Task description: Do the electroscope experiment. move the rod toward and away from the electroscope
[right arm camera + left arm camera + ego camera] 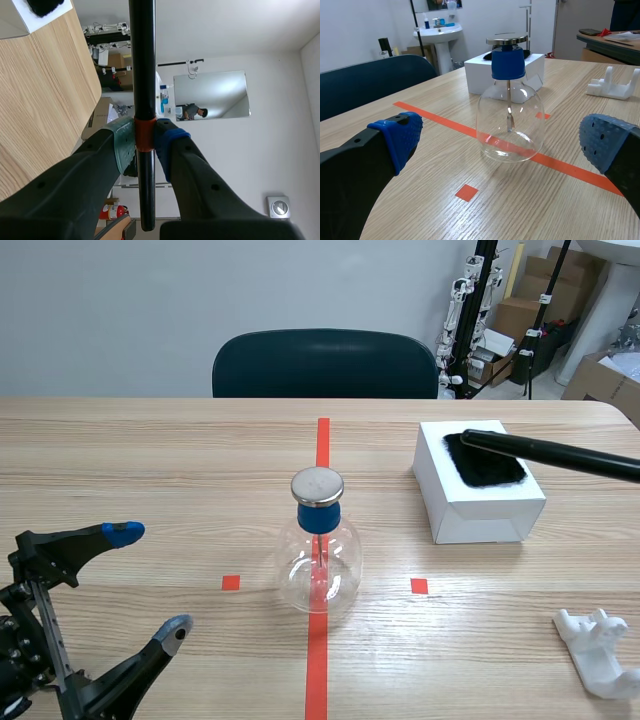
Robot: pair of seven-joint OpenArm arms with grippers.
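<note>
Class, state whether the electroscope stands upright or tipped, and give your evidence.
Upright: the electroscope rests on its base, metal cap level on top.

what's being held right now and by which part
The right gripper holds the black rod at its orange band; the left gripper is open, holding nothing.

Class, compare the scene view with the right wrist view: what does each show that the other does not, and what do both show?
Only the scene view: the glass electroscope, the open left gripper and a white stand. Only the right wrist view: the right gripper shut on the rod at its orange band. Both: the rod, and the white box with black cloth on top.
</note>
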